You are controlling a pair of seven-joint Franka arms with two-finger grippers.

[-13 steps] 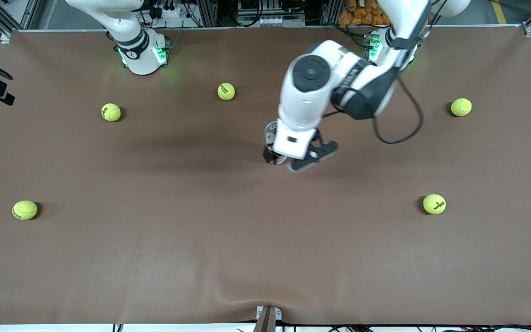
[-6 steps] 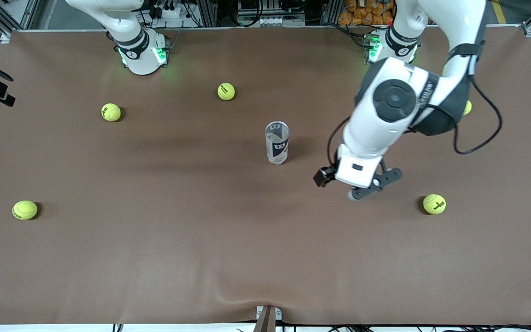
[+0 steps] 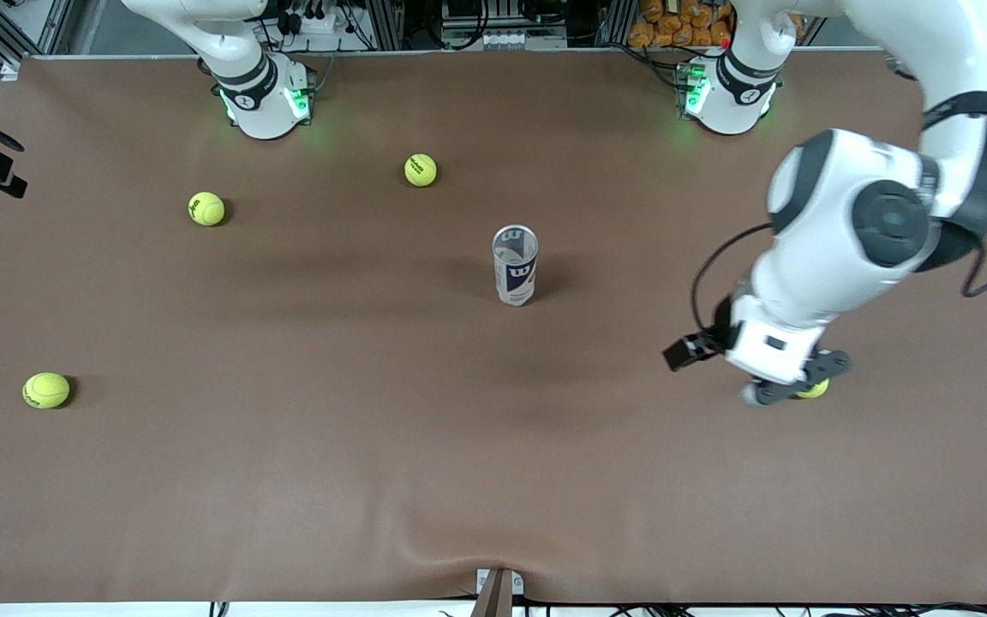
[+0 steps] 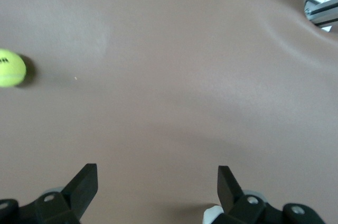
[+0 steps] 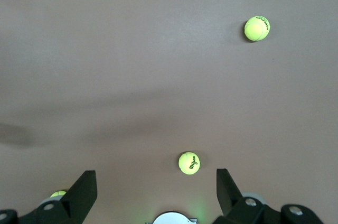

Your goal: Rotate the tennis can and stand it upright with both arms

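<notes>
The tennis can (image 3: pixel 515 264) stands upright near the middle of the table, clear with a white and navy label, silver rim on top. Nothing touches it. My left gripper (image 3: pixel 783 390) hangs over the table toward the left arm's end, well away from the can and over a tennis ball (image 3: pixel 814 390). In the left wrist view it (image 4: pixel 157 184) is open and empty over bare mat. My right gripper (image 5: pixel 156 187) is open and empty, high over the table near its own base; its fingers show at the left edge of the front view. A bit of the can shows at the bottom of the left wrist view.
Tennis balls lie on the brown mat (image 3: pixel 373 446): one (image 3: pixel 421 170) and another (image 3: pixel 206 208) near the right arm's base (image 3: pixel 264 98), one (image 3: pixel 46 390) at the right arm's end. The left wrist view shows a ball (image 4: pixel 10 67); the right wrist view shows balls (image 5: pixel 189 162) (image 5: pixel 256 28).
The left gripper was on the can a second ago. It has let go and swung toward the left arm's end. The can stays upright in place.
</notes>
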